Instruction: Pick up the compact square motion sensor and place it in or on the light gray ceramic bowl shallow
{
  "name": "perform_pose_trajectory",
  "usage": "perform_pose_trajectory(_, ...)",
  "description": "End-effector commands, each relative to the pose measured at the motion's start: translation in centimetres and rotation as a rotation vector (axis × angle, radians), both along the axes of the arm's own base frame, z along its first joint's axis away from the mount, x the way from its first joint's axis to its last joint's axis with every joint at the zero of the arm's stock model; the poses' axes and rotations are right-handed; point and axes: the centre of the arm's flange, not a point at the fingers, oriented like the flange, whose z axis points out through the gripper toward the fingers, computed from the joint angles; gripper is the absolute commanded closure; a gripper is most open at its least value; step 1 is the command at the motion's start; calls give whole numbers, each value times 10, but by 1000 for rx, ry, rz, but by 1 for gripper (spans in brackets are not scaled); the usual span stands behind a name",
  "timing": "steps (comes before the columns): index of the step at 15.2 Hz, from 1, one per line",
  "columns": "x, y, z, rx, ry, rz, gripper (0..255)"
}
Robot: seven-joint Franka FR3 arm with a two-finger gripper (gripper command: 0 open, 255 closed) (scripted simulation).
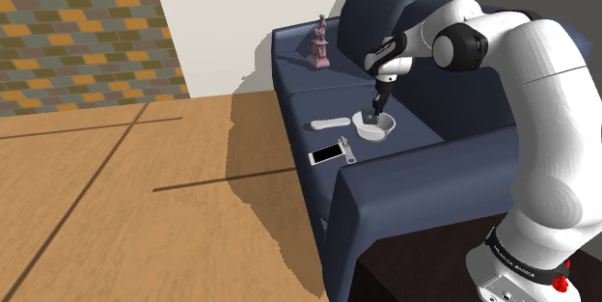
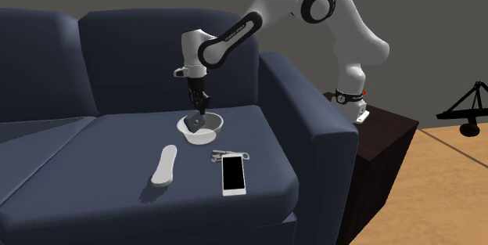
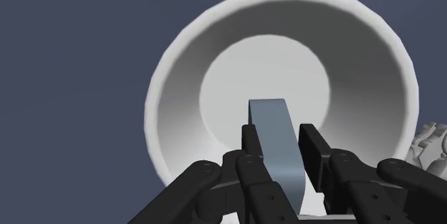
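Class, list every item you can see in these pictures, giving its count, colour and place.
sofa: 1, dark blue, on brown floor
bowl: 1, pale grey, on sofa seat
motion sensor: 1, grey-blue, in bowl
phone: 1, white, black screen, seat front
long flat object: 1, white, beside phone
small object: 1, grey, between phone and bowl
figurine: 1, pinkish, farther along sofa
stand: 1, dark, beside sofa
arm: 1, white, dark joints, over sofa
tool: 1, black, open around motion sensor

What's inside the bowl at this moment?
The motion sensor rests in the bowl, whose bare floor shows. The grey-blue sensor sits loose between the gripper's open fingers, and both cover part of the near wall.
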Motion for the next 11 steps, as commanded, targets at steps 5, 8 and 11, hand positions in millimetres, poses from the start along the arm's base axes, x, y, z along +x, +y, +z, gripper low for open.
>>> perform_pose_trajectory(5, 0, 0, 0, 0, -1, 0, 0)
perform_pose_trajectory(8, 0, 0, 0, 0, -1, 0, 0)
perform_pose_trajectory(11, 0, 0, 13, 0, -1, 0, 0)
